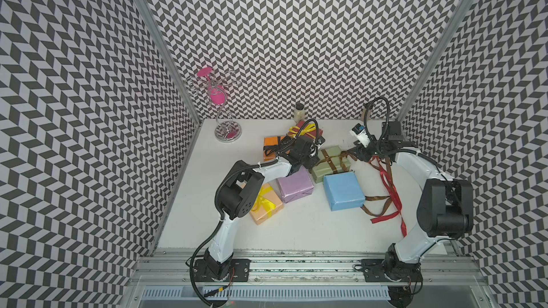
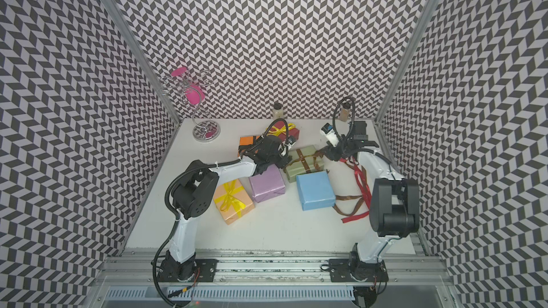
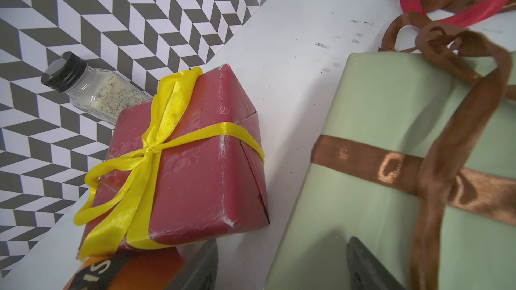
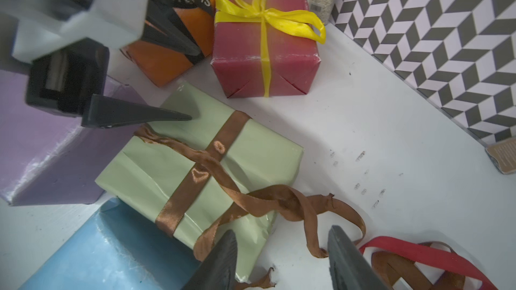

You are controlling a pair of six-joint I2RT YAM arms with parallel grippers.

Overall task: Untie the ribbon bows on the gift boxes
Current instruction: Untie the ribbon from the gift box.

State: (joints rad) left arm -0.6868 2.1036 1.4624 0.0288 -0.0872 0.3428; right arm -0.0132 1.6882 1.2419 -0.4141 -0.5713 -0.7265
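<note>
Since the brown ribbon (image 4: 212,163) shows no loops, only a twist where its bands cross, the step in hand looks like drawing out that last twist on the green box (image 4: 156,163). The green box lies mid-table, touching the blue box (image 4: 97,246) and just beside the lilac box (image 4: 42,157). To do it well, I would take the loose tail close to the twist and pull low along the table (image 4: 363,135), away from the box, with the box pinned so it does not slide. The right gripper (image 4: 282,231) stands with jaws well apart; the curled tail lies between them, unpinched, so it holds nothing. The left gripper (image 3: 282,242) is likewise spread and empty. One of its fingers is over the green box's top, touching or just above I cannot tell, and the other is over the orange box (image 4: 162,62).
</note>
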